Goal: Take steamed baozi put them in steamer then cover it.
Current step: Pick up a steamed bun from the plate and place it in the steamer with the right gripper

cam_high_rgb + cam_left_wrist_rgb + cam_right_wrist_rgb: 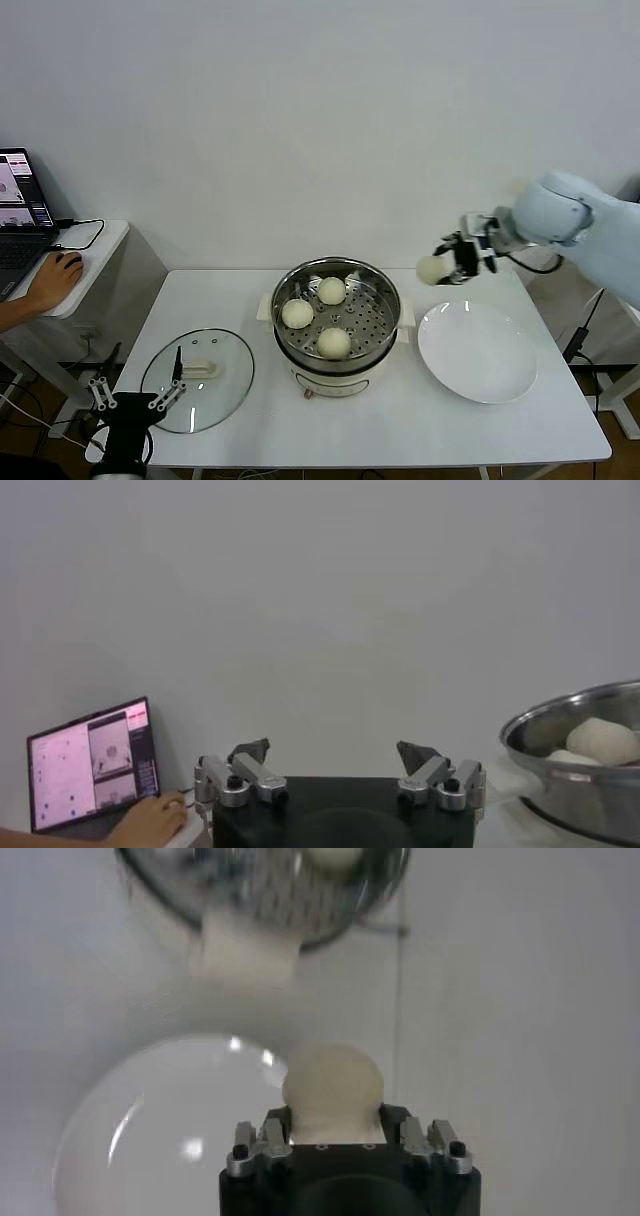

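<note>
A small round cream-white steamed baozi is clamped between the fingers of the right gripper at the right of the frame, held in the air above the far edge of the flat white round plate. Three more buns are seen in the shiny round stainless-steel steamer at the centre of the white table. The round clear glass cover is laid flat at lower left, where the left gripper is held beside it with fingers apart.

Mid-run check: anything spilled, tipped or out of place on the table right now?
Nothing stands out. Three baozi sit on the steamer tray, the fourth baozi is held in the right tool above the empty plate, and the cover lies flat beside the left tool.
</note>
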Robot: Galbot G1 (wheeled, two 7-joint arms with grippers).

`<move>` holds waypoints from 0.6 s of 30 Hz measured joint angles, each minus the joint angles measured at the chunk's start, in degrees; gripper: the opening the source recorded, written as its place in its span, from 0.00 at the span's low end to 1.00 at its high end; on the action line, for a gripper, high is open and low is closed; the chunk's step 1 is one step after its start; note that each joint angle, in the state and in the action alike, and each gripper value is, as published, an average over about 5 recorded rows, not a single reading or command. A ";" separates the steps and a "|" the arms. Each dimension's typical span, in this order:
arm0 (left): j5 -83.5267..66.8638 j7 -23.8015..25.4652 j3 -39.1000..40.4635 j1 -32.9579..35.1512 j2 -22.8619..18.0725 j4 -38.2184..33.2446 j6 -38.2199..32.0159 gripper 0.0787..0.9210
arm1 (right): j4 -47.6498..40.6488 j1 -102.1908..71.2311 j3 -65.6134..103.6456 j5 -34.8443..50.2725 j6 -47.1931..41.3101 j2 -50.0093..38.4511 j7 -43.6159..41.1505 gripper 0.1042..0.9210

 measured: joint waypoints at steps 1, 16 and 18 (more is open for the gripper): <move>-0.03 -0.02 -0.10 0.07 -0.04 -0.08 -0.03 0.88 | 0.42 0.38 -0.81 1.35 -1.14 0.90 0.90 0.56; -0.11 -0.11 -1.01 -0.54 -0.69 0.74 -0.18 0.88 | -1.27 -3.56 -5.27 9.83 -10.74 12.36 10.81 0.56; -0.16 -0.12 -1.18 -0.63 -0.75 0.81 -0.14 0.88 | -2.33 -4.57 -5.39 9.89 -11.27 13.39 11.33 0.56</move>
